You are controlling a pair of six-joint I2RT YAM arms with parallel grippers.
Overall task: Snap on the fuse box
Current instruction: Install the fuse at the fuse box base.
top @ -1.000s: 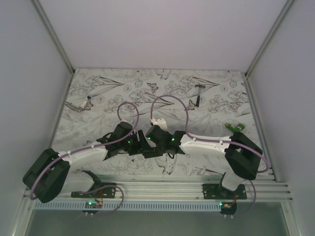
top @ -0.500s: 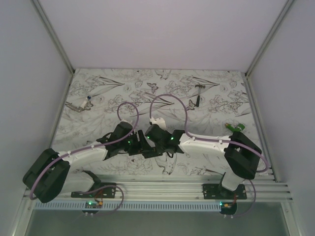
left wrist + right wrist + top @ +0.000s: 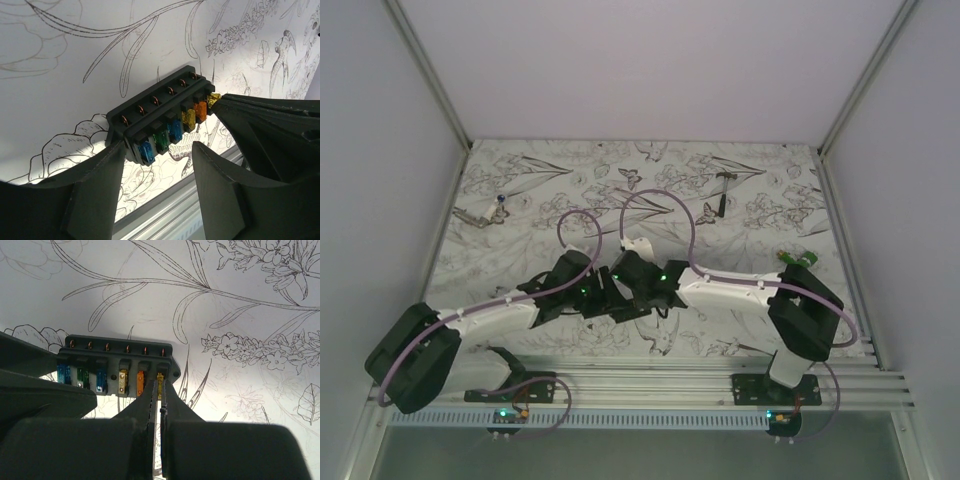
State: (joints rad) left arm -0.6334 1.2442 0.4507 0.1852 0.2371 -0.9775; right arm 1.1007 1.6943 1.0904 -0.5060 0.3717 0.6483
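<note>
The fuse box [image 3: 155, 107] is a black bar with a row of blue, green, yellow and orange fuses on one face. It also fills the middle of the right wrist view [image 3: 115, 355]. My left gripper [image 3: 157, 145] stands open around the end with the blue fuse. Its left finger [image 3: 100, 180] touches the box, and table shows between the box and the other finger. My right gripper [image 3: 160, 385] is shut on a small yellow fuse [image 3: 160, 380] at the box's last slot. In the top view both grippers [image 3: 612, 290] meet at mid-table and hide the box.
A tiny hammer [image 3: 723, 180] lies toward the back, a little right of the middle. A small green object [image 3: 800, 259] sits by the right wall, and a metal tool [image 3: 480, 215] lies at the far left. The aluminium rail [image 3: 640, 380] runs along the near edge, with enclosure walls on both sides.
The right arm has edged left toward the left gripper, and its jaws have closed on the yellow fuse. The left arm has hardly moved.
</note>
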